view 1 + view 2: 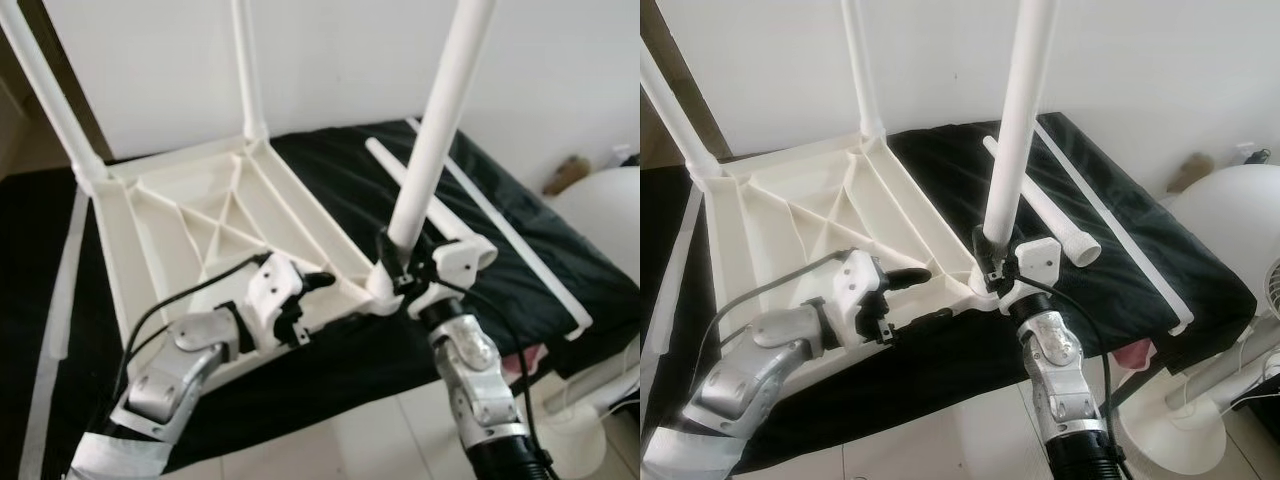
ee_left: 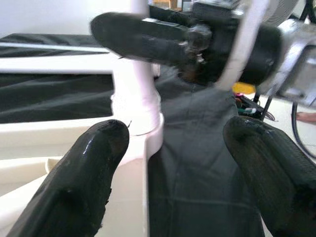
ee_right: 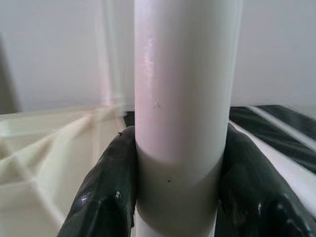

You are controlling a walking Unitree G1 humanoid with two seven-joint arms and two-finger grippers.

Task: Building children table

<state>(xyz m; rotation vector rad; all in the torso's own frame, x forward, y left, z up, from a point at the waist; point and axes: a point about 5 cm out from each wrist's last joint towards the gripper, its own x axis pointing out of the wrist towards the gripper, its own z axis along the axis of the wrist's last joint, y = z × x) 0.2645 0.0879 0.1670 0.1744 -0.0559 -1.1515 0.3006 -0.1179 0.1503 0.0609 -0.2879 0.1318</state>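
The white plastic tabletop (image 1: 200,200) lies upside down on a black cloth, ribs facing up. Two white legs (image 1: 248,70) (image 1: 50,90) stand in its far corners. My right gripper (image 1: 400,262) is shut on the base of a third white leg (image 1: 440,120), holding it upright at the near right corner socket (image 1: 383,290); in the right wrist view both fingers (image 3: 111,197) press against that leg (image 3: 182,89). My left gripper (image 1: 312,303) is open at the tabletop's near edge, just left of that corner, with one finger (image 2: 84,182) over the white rim.
A loose white leg (image 1: 420,195) and a long white strip (image 1: 510,225) lie on the black cloth (image 1: 540,260) to the right. Another pale strip (image 1: 65,290) lies along the left. A white round fan (image 1: 1230,200) with its base (image 1: 1180,440) stands at the right on the tiled floor.
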